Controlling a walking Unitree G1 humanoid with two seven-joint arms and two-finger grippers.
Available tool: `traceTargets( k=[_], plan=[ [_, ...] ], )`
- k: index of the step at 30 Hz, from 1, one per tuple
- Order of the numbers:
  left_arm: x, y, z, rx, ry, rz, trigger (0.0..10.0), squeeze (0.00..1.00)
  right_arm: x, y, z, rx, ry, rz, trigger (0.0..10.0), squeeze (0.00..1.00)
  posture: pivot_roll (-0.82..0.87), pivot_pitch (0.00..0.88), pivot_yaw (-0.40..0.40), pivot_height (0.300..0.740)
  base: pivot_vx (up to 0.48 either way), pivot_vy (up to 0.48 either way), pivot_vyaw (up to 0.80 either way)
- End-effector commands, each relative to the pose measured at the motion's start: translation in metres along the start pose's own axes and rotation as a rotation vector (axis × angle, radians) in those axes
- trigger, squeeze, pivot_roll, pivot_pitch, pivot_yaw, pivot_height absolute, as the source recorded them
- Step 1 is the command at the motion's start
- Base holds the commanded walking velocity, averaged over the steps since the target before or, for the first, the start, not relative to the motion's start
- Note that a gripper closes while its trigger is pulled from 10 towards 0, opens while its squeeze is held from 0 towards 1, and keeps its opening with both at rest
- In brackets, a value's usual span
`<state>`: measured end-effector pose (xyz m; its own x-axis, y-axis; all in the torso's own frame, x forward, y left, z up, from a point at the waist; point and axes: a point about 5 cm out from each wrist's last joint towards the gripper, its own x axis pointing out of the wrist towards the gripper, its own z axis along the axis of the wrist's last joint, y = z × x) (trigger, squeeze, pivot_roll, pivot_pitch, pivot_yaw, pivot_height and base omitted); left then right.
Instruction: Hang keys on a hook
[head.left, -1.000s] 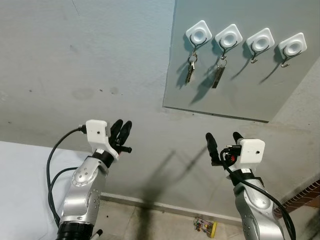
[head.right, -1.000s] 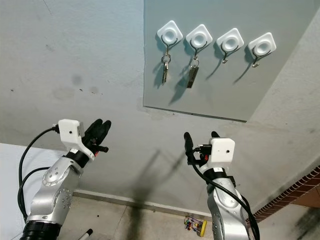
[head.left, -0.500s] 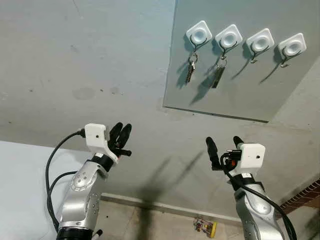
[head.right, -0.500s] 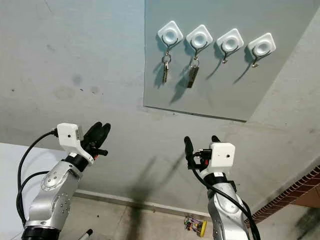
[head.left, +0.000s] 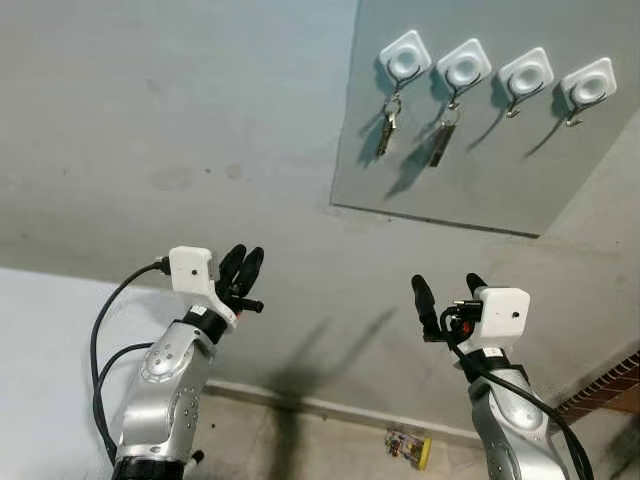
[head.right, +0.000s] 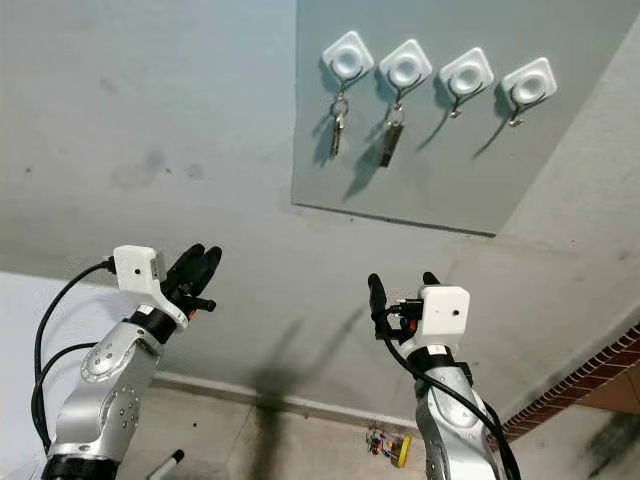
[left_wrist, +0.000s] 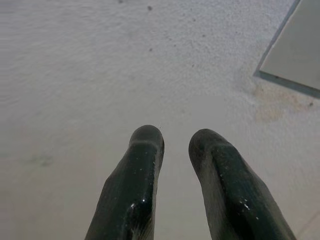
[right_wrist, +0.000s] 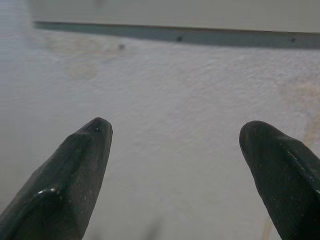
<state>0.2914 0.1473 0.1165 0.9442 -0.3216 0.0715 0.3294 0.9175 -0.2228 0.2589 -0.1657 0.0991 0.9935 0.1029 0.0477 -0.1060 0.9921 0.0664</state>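
Vs half a sec ago the whole scene sits a bit higher in frame, so the head cam has tilted or moved; arms are in the same pose, nothing on the wall moved. Judgement: some keys already hung, robot moving with both grippers empty, can't tell that the task is done.

L to R: left gripper (head.left: 243, 268) is raised in front of bare grey wall, fingers nearly together with a thin gap, holding nothing. Grey panel (head.left: 470, 170) is fixed on the wall up high, its lower edge well above both grippers. Four white hooks in a row on it: 1st hook (head.left: 404, 57) carries a key bunch (head.left: 385, 128); 2nd hook (head.left: 463, 67) carries a dark key fob (head.left: 441, 143); 3rd hook (head.left: 525, 76) and 4th hook (head.left: 587, 86) are bare. Right gripper (head.left: 446, 290) is below the panel, fingers spread wide, empty.

Room: plain wall between the grippers and the panel, nothing in the way. Skirting edge and floor below, with a small coloured item (head.left: 408, 445) on the floor near the wall. Brick strip (head.left: 605, 395) at far right, close to the right arm, so less room to swing that way.
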Motion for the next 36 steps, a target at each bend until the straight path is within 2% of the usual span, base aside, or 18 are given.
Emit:
traceTargets(
  k=[1,26,36],
  plan=[
    [-0.0006,-0.0013,0.0038,0.003,-0.01,-0.002,10.0,0.0,-0.0013,-0.0006,0.0024,-0.005,-0.002,0.001,10.0,0.0,-0.08,0.0,-0.034,0.74,-0.311,0.0,0.0],
    [0.0016,-0.0006,0.0072,0.009,-0.014,-0.005,10.0,0.0,0.0,0.0019,0.0016,0.009,-0.001,0.002,10.0,0.0,-0.08,0.0,-0.031,0.74,-0.28,0.0,0.0],
    [0.0034,-0.0006,0.0104,0.012,-0.028,-0.01,10.0,0.0,-0.0005,0.0026,0.0004,0.0,0.006,0.007,10.0,0.0,-0.08,0.0,-0.028,0.74,0.0,0.0,0.0]
  ],
)
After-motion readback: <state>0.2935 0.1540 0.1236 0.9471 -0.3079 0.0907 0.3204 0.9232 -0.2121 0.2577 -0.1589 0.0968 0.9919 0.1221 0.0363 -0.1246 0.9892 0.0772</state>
